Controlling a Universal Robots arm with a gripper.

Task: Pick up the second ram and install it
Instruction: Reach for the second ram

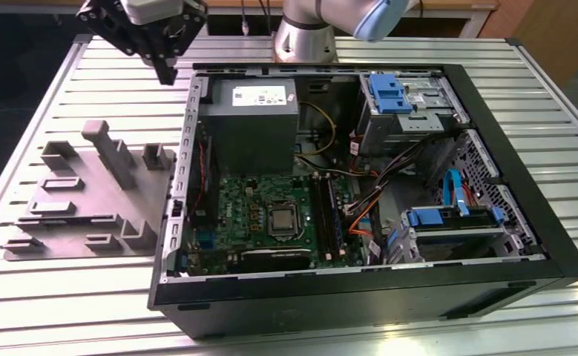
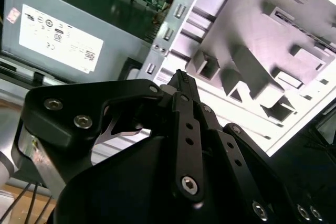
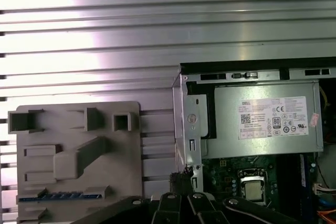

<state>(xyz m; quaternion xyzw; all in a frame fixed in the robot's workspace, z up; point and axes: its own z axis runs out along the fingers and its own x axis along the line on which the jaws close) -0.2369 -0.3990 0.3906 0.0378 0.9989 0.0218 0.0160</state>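
The second ram (image 3: pixel 60 196) is a thin blue-green stick lying in a slot of the grey fixture tray (image 3: pixel 79 129), on the tray's side away from my arm's base. In the exterior view my gripper (image 1: pixel 167 74) hangs high above the table, just left of the back corner of the open computer case (image 1: pixel 368 297) on the exterior view's left. It is well apart from the ram. The fingers meet at a point with nothing between them, as both wrist views show, with the gripper (image 2: pixel 180 77) by the case edge and the gripper (image 3: pixel 181 179) between tray and case.
The case lies open on a slatted metal table (image 1: pixel 526 96). Inside are a grey power supply (image 1: pixel 254 111), a green motherboard (image 1: pixel 259 208) with black memory slots (image 1: pixel 326 215), loose cables (image 1: pixel 368 200) and blue drive brackets (image 1: pixel 447 216). The tray (image 1: pixel 81 193) carries raised blocks.
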